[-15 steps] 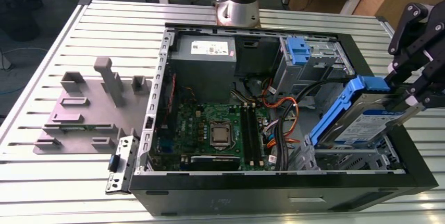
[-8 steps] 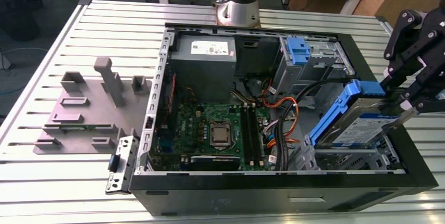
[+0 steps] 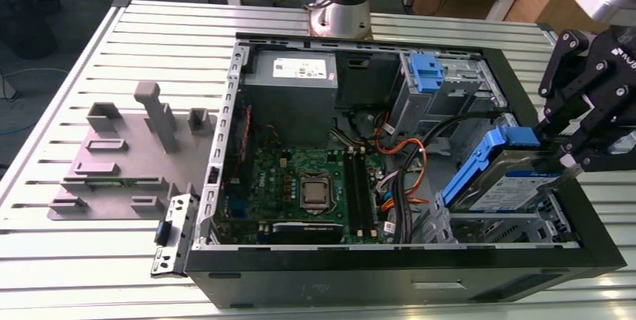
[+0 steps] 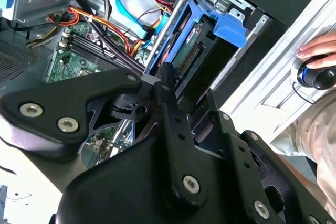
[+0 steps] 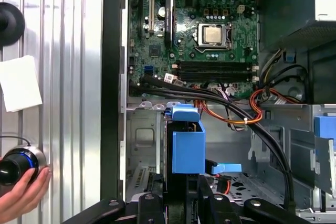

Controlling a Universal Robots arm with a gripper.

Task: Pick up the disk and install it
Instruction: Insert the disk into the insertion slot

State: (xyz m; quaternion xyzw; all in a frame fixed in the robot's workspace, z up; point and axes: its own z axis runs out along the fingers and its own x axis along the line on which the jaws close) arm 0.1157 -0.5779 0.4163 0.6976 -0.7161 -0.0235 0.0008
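Exterior view, nearest first: the open computer case [image 3: 398, 279] lies on the slatted tabletop [image 3: 100, 275]. Toward the exterior view's right, the fingers [image 3: 574, 158] clamp the disk [image 3: 502, 182], tilted over the drive bay [image 3: 502, 225]. The power supply [image 3: 290, 82] sits beyond.

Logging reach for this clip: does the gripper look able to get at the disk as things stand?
Likely yes: the gripper is closed on the disk, tilted over the drive bay; the cables lie beside it, not across.
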